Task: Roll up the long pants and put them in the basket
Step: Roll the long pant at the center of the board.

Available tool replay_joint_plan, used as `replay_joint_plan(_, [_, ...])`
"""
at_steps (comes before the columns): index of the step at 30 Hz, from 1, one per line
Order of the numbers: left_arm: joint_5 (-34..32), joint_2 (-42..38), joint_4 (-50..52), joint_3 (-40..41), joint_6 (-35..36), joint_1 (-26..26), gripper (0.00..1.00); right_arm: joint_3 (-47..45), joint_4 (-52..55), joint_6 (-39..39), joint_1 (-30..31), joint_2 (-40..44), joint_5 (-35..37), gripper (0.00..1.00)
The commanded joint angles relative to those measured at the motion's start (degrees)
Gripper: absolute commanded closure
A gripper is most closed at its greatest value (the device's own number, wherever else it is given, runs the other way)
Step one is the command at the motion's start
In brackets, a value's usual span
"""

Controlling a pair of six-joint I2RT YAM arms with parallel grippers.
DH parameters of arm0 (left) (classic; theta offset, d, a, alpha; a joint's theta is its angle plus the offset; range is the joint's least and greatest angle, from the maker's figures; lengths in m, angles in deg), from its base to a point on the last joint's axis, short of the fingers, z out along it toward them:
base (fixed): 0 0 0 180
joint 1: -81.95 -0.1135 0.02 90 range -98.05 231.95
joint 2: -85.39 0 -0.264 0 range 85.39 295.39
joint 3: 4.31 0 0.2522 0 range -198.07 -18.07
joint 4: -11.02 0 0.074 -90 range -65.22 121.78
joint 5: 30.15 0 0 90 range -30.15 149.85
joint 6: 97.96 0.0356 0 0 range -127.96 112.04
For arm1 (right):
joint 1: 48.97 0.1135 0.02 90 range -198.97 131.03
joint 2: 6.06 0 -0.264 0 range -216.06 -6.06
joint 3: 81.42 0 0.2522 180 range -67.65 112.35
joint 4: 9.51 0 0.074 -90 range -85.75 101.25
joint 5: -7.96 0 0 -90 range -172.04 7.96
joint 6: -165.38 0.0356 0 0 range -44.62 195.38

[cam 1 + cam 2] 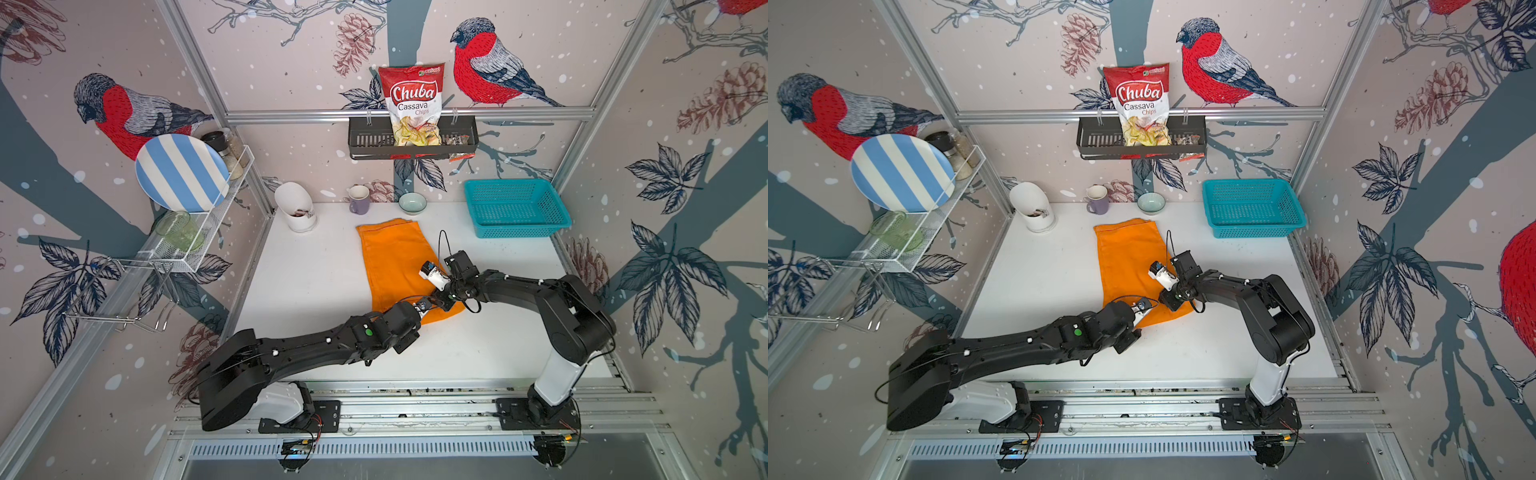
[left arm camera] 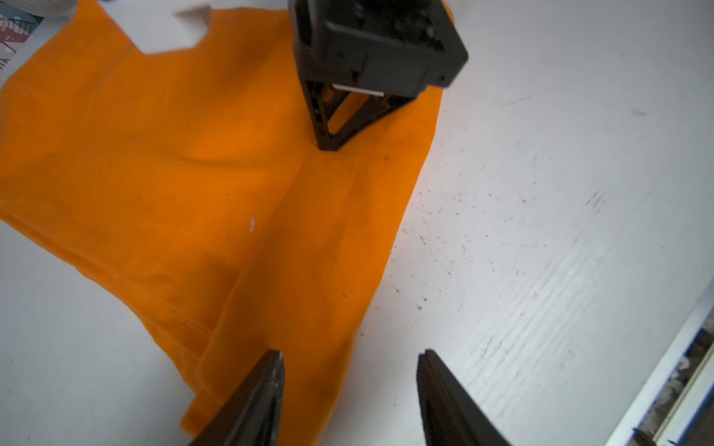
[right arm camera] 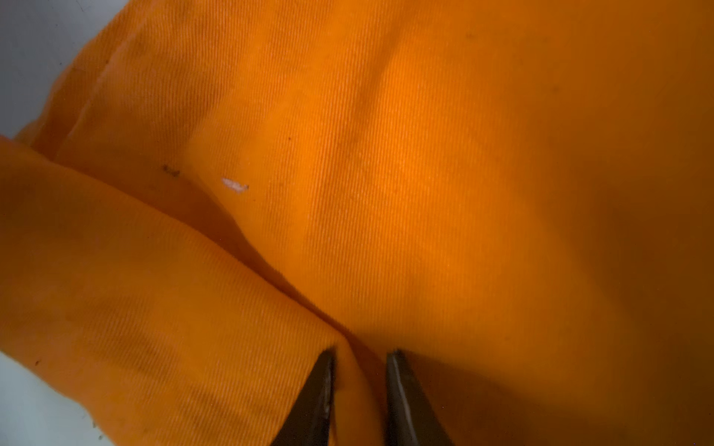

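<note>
The long pants [image 1: 395,257] lay flat on the table [image 1: 311,270] beneath both grippers. The right gripper [image 3: 361,353], jaws narrow, pinched a raised fold; the left gripper [image 2: 349,355] gaped empty over the cloth's edge.

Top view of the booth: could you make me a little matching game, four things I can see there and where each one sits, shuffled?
Things:
1. chips bag
2. teal basket
3. striped plate
4. long pants

Places:
A. spread out on the white table
B. at the table's back right corner
C. standing in the black wall shelf
D. leaning in the white wire rack

Pairs: 1-C, 2-B, 3-D, 4-A
</note>
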Motion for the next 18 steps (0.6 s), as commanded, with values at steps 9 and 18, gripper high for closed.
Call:
replay_joint_plan(9, [-12.11,11.03,-2.21,-1.17,7.17,1.68,0.20,1.25,3.33,-0.71,-0.65,-1.47,-0.77,0.72])
replay_joint_plan(18, [-20.86,19.69,-5.05,-3.58,10.49,1.46,0.23,1.70,4.01,-1.36,-0.78,-1.82,-1.55,0.74])
